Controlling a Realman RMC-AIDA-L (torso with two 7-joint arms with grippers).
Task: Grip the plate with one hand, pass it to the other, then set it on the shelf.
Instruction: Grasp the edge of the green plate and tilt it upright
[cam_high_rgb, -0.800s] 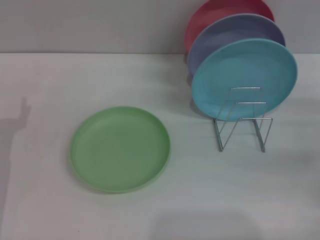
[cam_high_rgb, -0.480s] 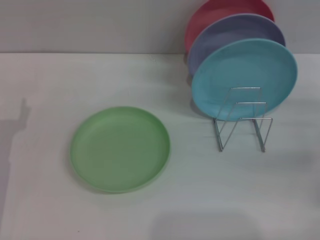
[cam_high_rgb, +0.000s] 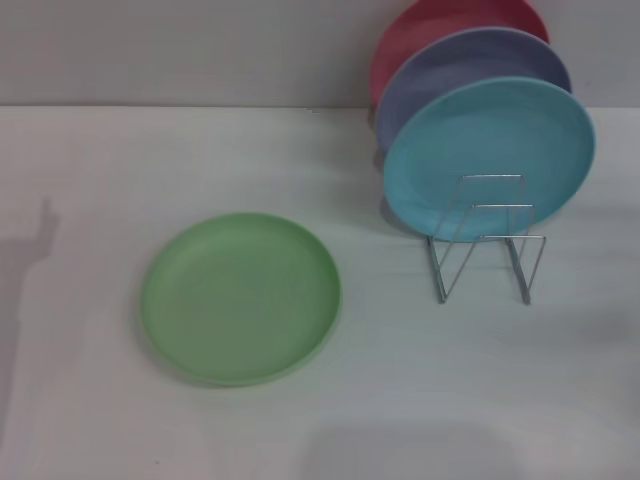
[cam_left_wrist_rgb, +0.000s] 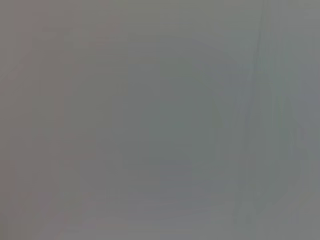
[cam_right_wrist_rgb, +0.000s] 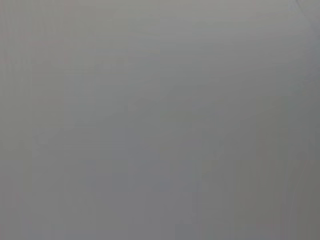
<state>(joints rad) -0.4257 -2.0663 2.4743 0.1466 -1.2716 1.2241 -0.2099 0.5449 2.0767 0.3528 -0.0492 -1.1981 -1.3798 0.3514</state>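
The light green plate (cam_high_rgb: 240, 298) lies flat on the white table (cam_high_rgb: 90, 170), left of centre in the head view. To its right stands the shelf (cam_high_rgb: 485, 240), a low silver wire rack with its front loops holding nothing. Neither gripper appears in the head view. Both wrist views show only a plain grey surface, with no fingers and no objects.
A turquoise-blue plate (cam_high_rgb: 490, 150) stands upright in the rack, with a lavender plate (cam_high_rgb: 455, 65) and a red plate (cam_high_rgb: 420, 25) behind it against the grey wall. A faint arm-like shadow (cam_high_rgb: 30, 260) falls on the table's left side.
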